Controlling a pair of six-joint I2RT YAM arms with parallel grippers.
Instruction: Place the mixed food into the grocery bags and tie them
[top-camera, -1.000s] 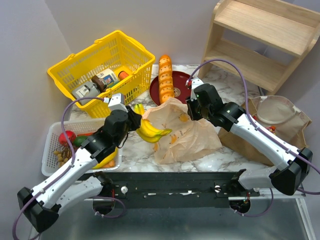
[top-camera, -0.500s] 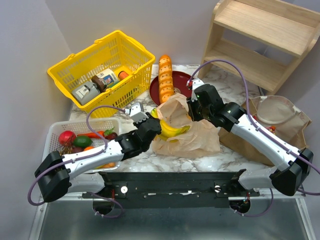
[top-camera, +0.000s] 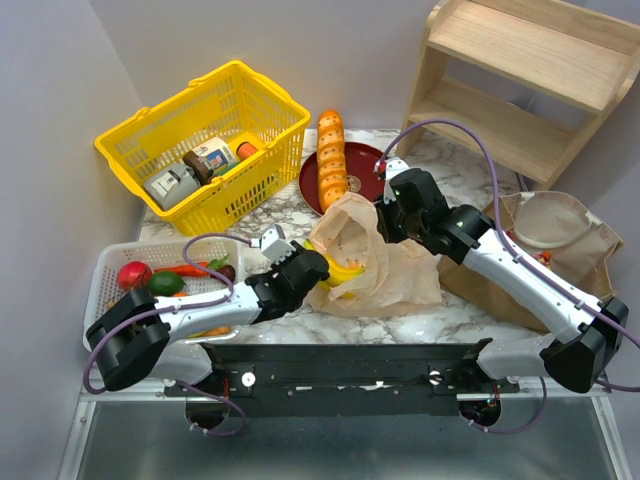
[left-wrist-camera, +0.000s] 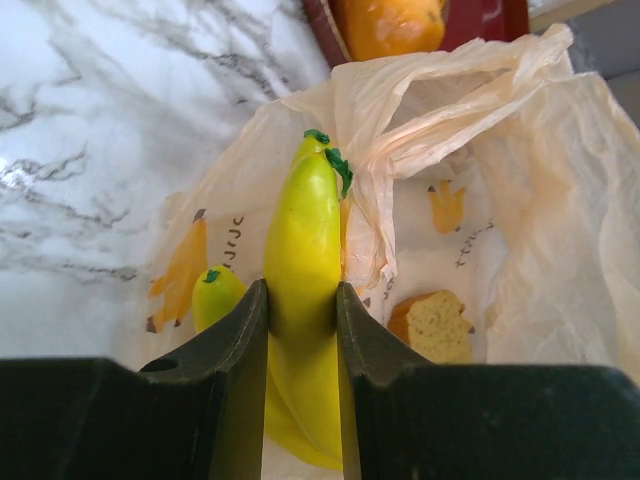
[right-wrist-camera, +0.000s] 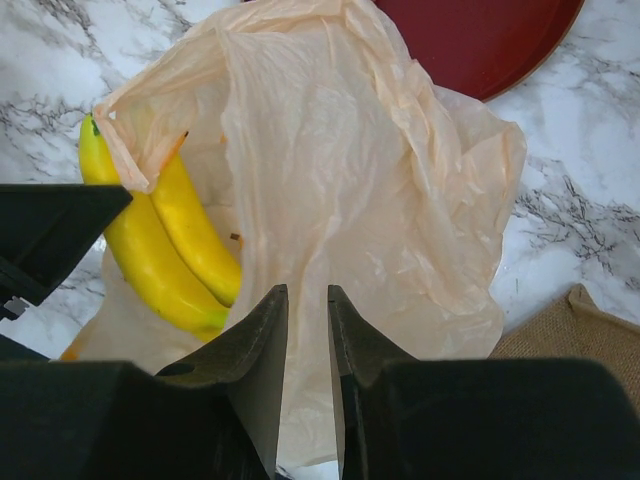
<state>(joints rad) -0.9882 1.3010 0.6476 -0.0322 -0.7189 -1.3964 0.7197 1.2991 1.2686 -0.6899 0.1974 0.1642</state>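
Bananas (left-wrist-camera: 300, 215) clamped in my left gripper (left-wrist-camera: 300, 297) have moved into the plastic bag (right-wrist-camera: 350, 170), its mouth open near my right gripper (right-wrist-camera: 307, 297).

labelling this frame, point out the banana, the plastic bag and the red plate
banana (left-wrist-camera: 300, 260), left wrist view, on its yellow middle
plastic bag (right-wrist-camera: 380, 170), right wrist view, on its crinkled side wall
red plate (top-camera: 362, 160), top external view, on its bare right half
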